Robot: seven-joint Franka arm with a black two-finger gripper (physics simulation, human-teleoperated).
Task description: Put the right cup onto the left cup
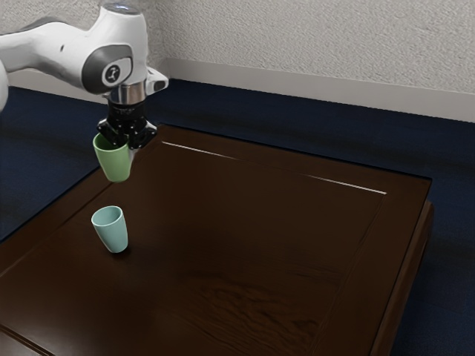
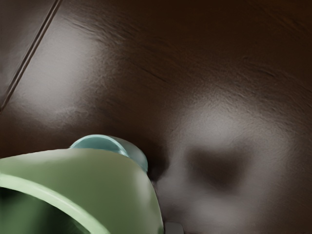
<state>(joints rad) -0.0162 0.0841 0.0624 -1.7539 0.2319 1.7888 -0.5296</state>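
In the exterior view my gripper [image 1: 128,139] is shut on the green cup [image 1: 114,162] near its rim, holding it in the air with its mouth up. The light blue cup [image 1: 112,231] stands upright on the table, lower in that view than the green one, with a gap between them. In the wrist view the green cup [image 2: 112,187] looms large at the lower edge and hides much of the light blue cup [image 2: 130,148]. A small grey piece of the gripper [image 2: 174,227] shows beside the green cup.
The dark brown wooden table [image 1: 245,215] extends from beneath the hand toward the exterior view's right. Its far edge runs near a pale wall [image 1: 319,48], with blue floor [image 1: 223,96] between them.
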